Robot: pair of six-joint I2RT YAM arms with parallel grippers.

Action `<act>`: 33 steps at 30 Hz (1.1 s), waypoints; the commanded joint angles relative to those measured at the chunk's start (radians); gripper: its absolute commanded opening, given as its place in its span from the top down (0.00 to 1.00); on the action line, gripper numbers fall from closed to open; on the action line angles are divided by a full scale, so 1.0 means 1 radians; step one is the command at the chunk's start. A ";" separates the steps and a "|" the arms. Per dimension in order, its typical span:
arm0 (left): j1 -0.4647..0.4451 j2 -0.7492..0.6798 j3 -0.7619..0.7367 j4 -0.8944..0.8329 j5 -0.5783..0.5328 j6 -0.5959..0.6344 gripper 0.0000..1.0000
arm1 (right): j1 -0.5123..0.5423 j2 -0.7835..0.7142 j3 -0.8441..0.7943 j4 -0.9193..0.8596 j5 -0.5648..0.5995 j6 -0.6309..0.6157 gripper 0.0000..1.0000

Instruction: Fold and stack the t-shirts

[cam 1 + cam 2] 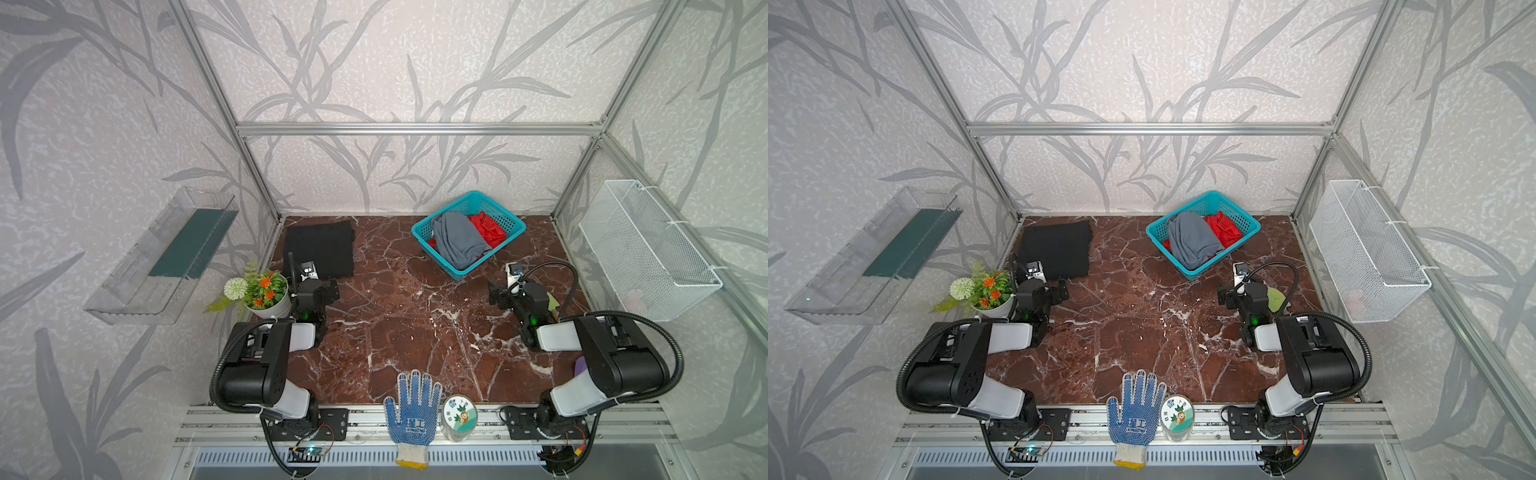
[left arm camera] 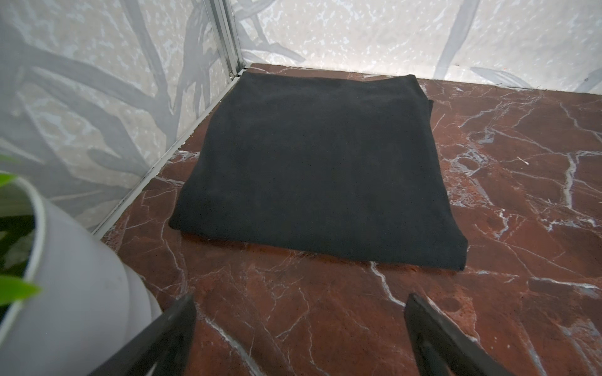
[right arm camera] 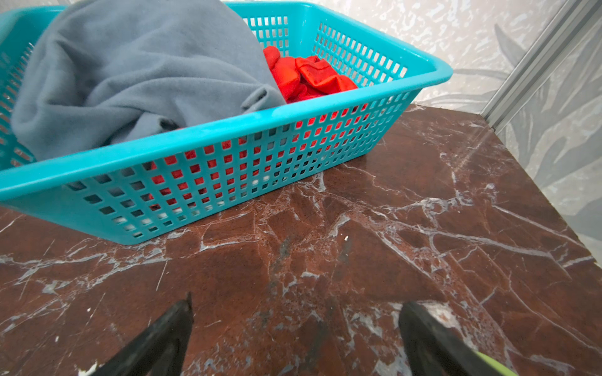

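state: I'm seeing left gripper [image 2: 301, 299] and right gripper [image 3: 294, 304] gaping, both empty | shirts: black t-shirt [image 2: 319, 169] lying folded in far-left corner of counter [image 1: 395, 332], grey t-shirt [image 3: 136, 75] sitting bunched in teal basket [image 3: 228, 125] | risk: I'm expecting red cloth [image 3: 309, 78] snagging along, or basket dragging, when pulling grey out

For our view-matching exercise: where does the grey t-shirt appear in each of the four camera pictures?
In a top view: grey t-shirt crumpled in the teal basket, back right of the table.
In a top view: likewise in that basket, shirt at.
Left wrist: not in it.
Right wrist: upper left, heaped in the basket.
Shared landmark where it shows: the teal basket.
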 commanded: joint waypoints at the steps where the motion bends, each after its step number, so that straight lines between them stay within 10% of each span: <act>1: 0.006 0.005 0.018 0.039 0.003 0.018 0.01 | 0.033 -0.085 -0.016 0.035 0.076 -0.023 0.01; 5: -0.008 -0.190 0.107 -0.296 0.048 0.036 0.01 | 0.075 -0.325 -0.066 -0.082 0.170 -0.018 0.01; 11: -0.166 -0.348 0.281 -0.649 0.111 -0.075 0.01 | 0.101 -0.559 0.203 -0.741 0.065 0.098 0.00; 19: -0.362 -0.326 0.654 -1.113 0.520 -0.099 0.01 | 0.258 -0.341 0.617 -1.166 -0.024 0.043 0.22; 33: -0.386 -0.418 0.570 -1.121 0.540 0.008 0.01 | 0.391 0.236 1.074 -1.218 -0.052 -0.054 0.43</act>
